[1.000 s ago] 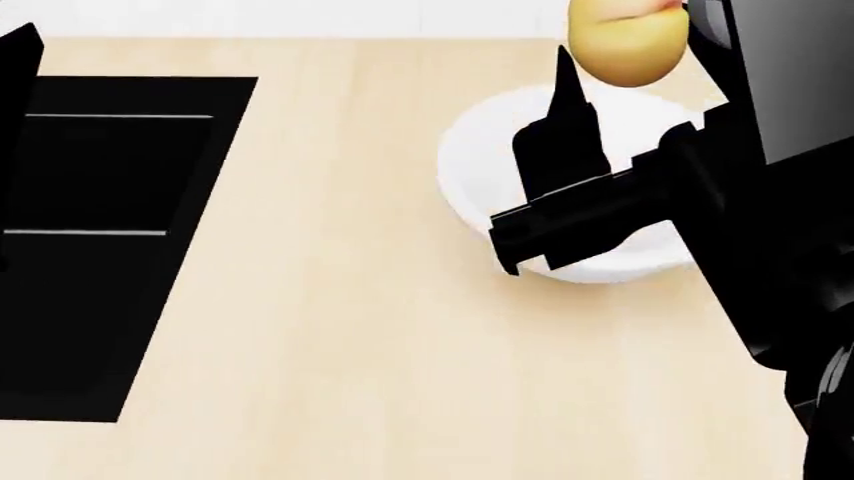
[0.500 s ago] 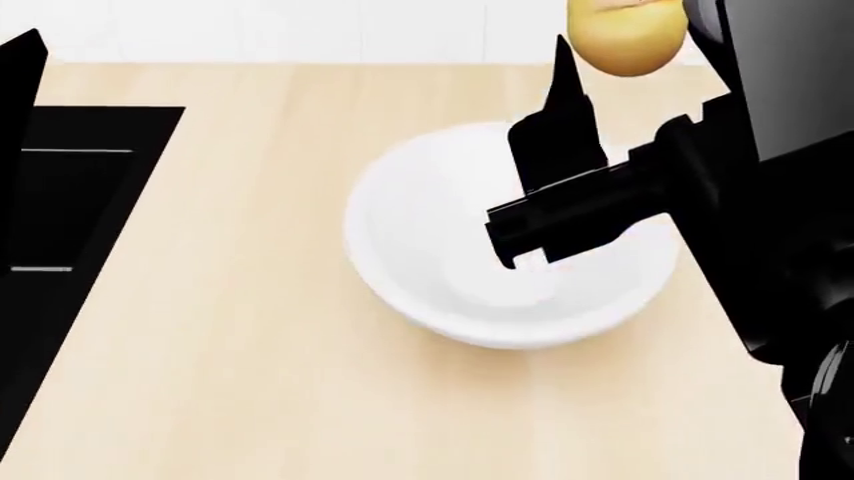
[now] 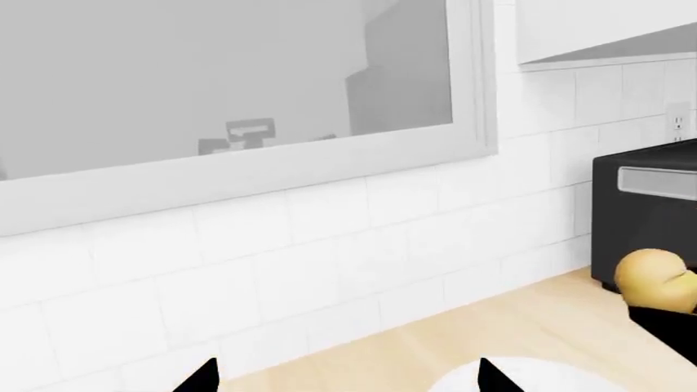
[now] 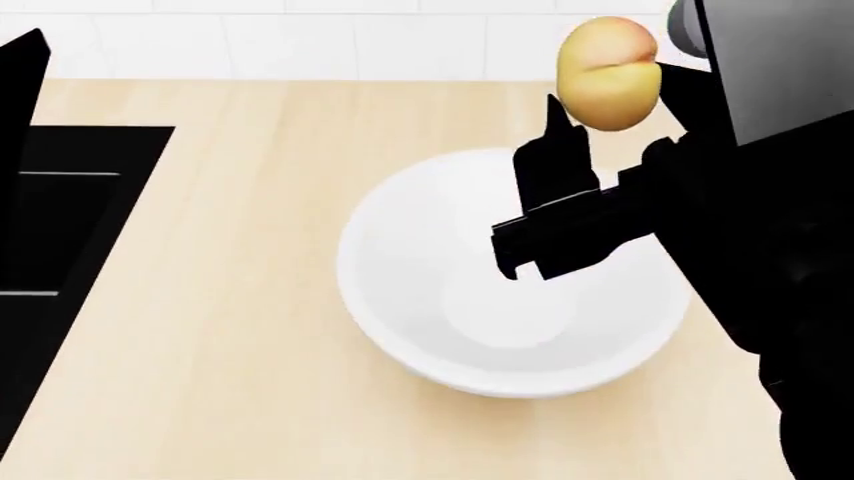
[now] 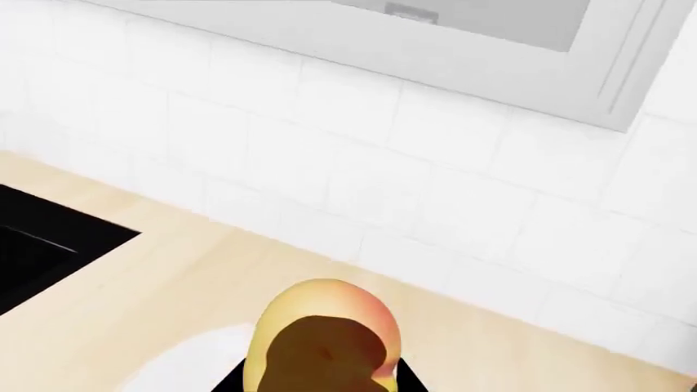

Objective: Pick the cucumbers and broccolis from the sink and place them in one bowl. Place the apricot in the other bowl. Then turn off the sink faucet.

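We held the apricot (image 4: 609, 72) clamped in our right gripper (image 4: 627, 85), raised above the far rim of the white bowl (image 4: 400, 330) and clear of it. In the right wrist view the fruit (image 5: 323, 339) sat pressed between the dark fingers, with the tiled wall behind it and a corner of the black sink (image 5: 44, 245) off to one side. The bowl stood empty on the pale wooden counter (image 4: 240, 300), well apart from the sink (image 4: 67, 230) at the left of the head view. Our left gripper (image 3: 343, 380) showed only two black fingertips (image 3: 201, 377) set wide apart, nothing between them; it seemed to hang over the sink side, away from the bowl, though little of that showed. Beyond stood a black appliance (image 3: 648, 220) against the wall.
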`<state>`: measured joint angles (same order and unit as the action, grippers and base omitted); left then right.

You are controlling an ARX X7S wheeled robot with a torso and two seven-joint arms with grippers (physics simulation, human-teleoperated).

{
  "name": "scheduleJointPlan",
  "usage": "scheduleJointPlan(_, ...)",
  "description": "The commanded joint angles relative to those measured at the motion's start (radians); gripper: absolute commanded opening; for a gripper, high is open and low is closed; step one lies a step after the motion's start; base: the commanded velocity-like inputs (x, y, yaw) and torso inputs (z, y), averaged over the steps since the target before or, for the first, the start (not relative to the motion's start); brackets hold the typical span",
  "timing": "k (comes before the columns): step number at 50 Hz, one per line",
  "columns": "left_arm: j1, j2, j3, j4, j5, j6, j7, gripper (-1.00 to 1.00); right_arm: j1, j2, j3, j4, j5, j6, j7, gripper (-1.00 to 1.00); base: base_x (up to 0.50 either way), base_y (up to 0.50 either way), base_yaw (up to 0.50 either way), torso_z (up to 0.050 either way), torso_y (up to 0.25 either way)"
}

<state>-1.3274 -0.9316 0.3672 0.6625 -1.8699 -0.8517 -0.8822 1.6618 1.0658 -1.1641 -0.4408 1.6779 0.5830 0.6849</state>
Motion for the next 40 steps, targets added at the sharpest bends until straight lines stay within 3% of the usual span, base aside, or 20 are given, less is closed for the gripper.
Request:
scheduleJointPlan(1,0.004,0.021,-0.016,-0.014,0.025,0.009,0.045,1.0,-0.026,-0.05,-0.003,0.117,-0.009,0.023,-0.096,-1.0,0.0,0.0,0.0,0.0,0.0)
scheduleJointPlan(40,0.001,0.026,-0.008,-0.026,0.038,0.009,0.053,1.0,-0.083,-0.267,-0.079,0.427,-0.006,0.079,-0.255,-1.0,0.0,0.0,0.0,0.0,0.0)
